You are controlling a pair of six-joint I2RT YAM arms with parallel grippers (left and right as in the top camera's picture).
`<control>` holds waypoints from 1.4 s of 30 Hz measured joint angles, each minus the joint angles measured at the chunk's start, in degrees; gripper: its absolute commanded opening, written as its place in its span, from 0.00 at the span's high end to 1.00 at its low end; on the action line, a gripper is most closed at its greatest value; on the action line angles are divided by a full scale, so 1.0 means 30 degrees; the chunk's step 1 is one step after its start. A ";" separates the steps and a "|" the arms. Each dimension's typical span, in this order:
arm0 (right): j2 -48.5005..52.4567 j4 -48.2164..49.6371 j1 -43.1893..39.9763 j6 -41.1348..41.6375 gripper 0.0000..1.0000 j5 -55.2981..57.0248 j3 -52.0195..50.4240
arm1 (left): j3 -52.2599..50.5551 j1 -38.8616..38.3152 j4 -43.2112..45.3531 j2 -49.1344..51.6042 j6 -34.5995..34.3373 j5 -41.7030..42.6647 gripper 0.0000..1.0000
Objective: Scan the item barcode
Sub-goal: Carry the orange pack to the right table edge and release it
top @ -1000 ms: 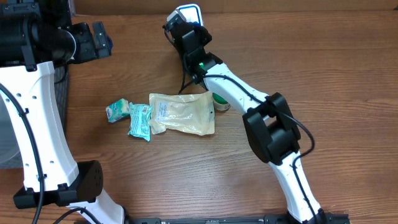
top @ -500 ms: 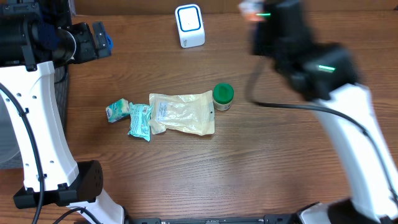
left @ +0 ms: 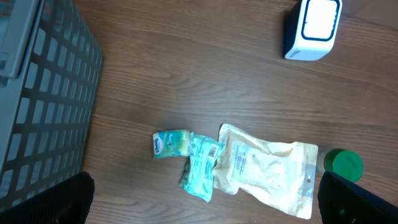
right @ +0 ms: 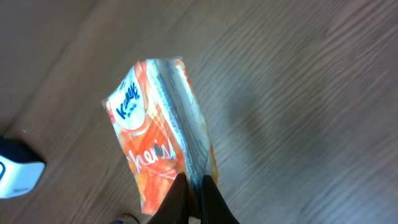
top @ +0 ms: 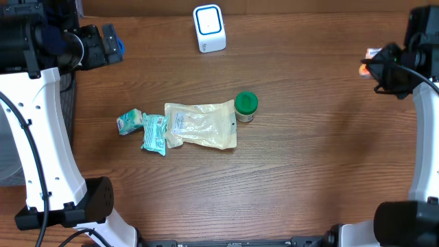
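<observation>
Orange tissue packet [right: 155, 152] is pinched in the closed right end effector [right: 194, 184].

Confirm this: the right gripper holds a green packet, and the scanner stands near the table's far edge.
Not quite. The packet in the right gripper is orange, not green; the right wrist view shows it. The scanner does stand near the far edge of the table.

Wooden table [top: 309, 171]: five items are being carried directly on its surface. A white scanner [top: 209, 27] is being kept near the far edge. A beige pouch [top: 202, 125] is being flanked by a green-lidded jar [top: 245, 105] and two teal packets [top: 155, 132], the nearer one touching it.
</observation>
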 measured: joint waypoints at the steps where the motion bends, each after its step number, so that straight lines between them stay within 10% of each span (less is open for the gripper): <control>1: 0.0007 0.0270 -0.0233 -0.0087 0.96 -0.0342 -0.0568 | 0.0000 0.0000 0.0000 0.0000 0.0000 -0.0007 0.01; 17: 0.0131 0.7985 -0.2222 -0.0423 0.96 -0.1829 -0.9850 | 0.0000 0.0000 0.0000 0.0000 0.0000 -0.0007 0.00; 42: 0.0146 0.8954 -0.2222 0.0423 0.96 -0.1581 -1.0251 | 0.0000 0.0000 0.0000 0.0000 0.0000 -0.0007 0.00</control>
